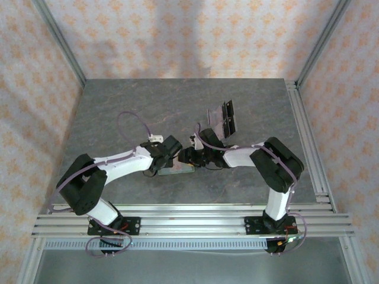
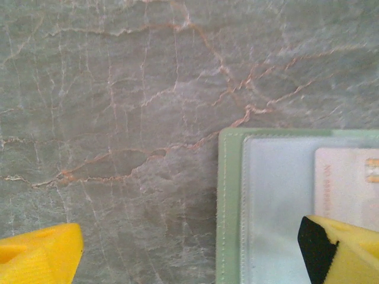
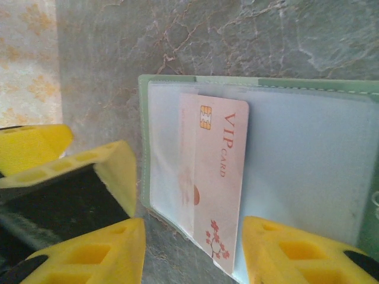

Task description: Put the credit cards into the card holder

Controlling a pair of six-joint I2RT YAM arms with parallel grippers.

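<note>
A card is being fed into the wallet (image 3: 308, 154), which lies open and flat on the stone table (image 1: 118, 106), low in the middle of the overhead view between the two arms. In the right wrist view a pale pink card (image 3: 218, 177) sits part way inside a clear sleeve at the centre of the frame, its lower end sticking out past the wallet's edge.

The right gripper (image 3: 194, 236) is about half open at the bottom of that frame. The card's free end lies between the fingers, and neither finger pinches it. The left gripper (image 2: 189, 236) is spread. One finger is over bare table at lower left and the other over the wallet at lower right, probably pinning it, though contact is hard to judge.

The next move calls for pushing the card fully home along the sleeve while the wallet is kept from sliding. The other cards (image 1: 222, 121) wait further up the table.
</note>
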